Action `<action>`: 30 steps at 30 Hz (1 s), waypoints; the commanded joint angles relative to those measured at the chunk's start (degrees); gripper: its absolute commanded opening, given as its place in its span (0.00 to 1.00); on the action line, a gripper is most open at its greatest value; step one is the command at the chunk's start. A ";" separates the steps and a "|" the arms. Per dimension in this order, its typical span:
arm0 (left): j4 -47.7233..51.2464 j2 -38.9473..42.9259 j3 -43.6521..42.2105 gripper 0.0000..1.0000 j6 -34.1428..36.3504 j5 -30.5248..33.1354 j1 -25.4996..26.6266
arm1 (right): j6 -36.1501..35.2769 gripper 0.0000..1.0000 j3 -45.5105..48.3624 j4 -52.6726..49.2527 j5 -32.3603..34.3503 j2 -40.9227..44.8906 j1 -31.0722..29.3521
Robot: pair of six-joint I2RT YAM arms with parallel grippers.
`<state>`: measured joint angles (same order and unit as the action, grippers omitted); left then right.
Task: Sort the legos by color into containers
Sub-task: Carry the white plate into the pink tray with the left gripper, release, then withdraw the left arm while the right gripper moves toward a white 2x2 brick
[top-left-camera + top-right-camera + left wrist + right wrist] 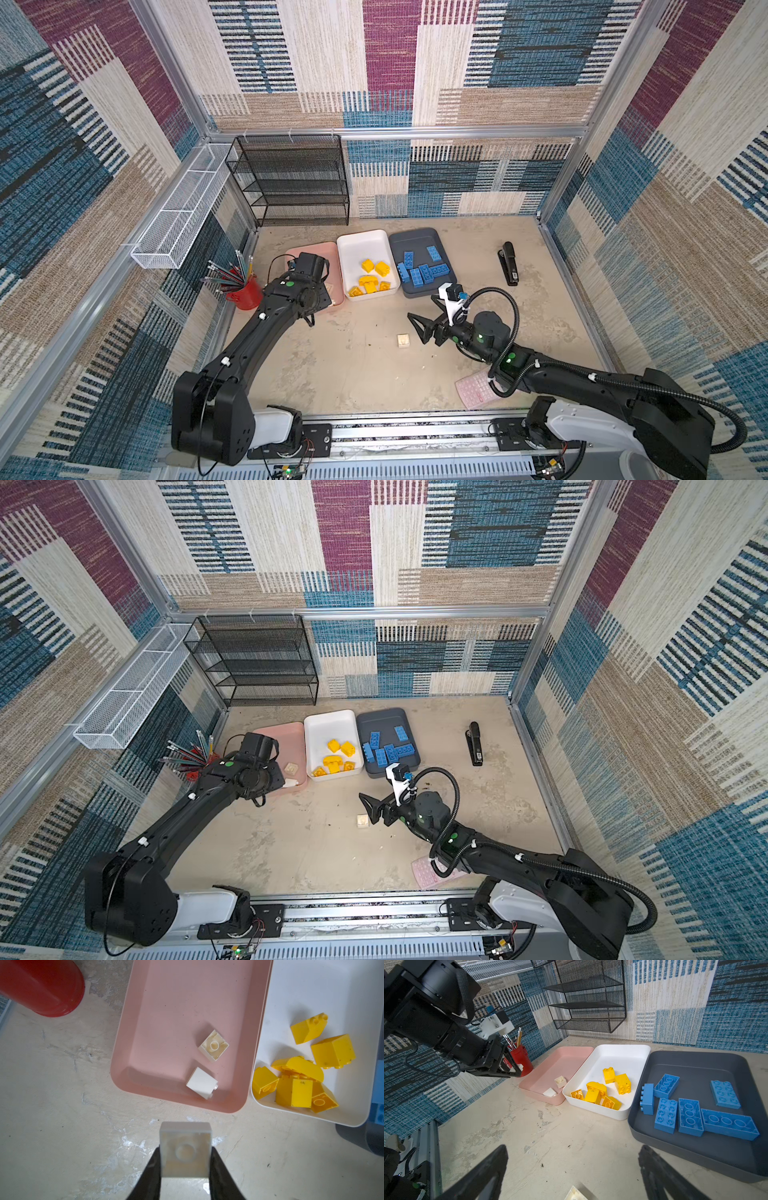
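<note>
Your left wrist view shows the left end effector (185, 1160) pinching a cream brick (185, 1147), hidden from both top views. Two loose bricks (213, 1045) lie in the pink tray (166, 1012). The right end effector (573, 1148) is spread.

Three trays side by side at the back of the table (353, 374): left tray (166, 1012) has two bricks (213, 1046) in it, middle tray (357, 249) a pile of bricks (370, 280), right tray (409, 241) more bricks (419, 272). Pencil cup (247, 295) just left of them, stapler (509, 264) off right, rack (291, 183) behind, loose brick (403, 340) out front, calculator (471, 390) nearest the front edge
</note>
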<state>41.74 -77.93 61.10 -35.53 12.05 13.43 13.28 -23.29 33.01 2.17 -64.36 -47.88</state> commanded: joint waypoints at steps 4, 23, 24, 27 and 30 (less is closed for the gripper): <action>-3.11 -7.32 5.08 0.30 2.61 -2.29 -2.39 | 1.74 0.99 -0.34 -0.27 5.30 -0.57 -0.02; -3.33 -27.31 17.19 0.36 2.97 -3.97 -8.32 | 1.96 0.99 -2.88 -3.28 6.35 -4.29 0.03; -3.23 -27.48 17.29 0.38 2.93 -3.95 -8.41 | 2.01 0.99 -2.90 -3.37 6.25 -4.39 -0.02; -2.98 -27.63 17.44 0.45 2.69 -4.58 -8.84 | 2.13 0.99 -3.07 -3.32 6.07 -4.87 -0.02; -2.67 -26.77 17.56 0.53 2.65 -4.84 -9.12 | 2.27 0.99 -3.80 -4.04 5.95 -6.07 -0.01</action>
<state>38.37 -105.36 77.91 -32.99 7.75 4.58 14.94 -26.24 28.84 8.03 -69.76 -47.88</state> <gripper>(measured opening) 0.515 0.986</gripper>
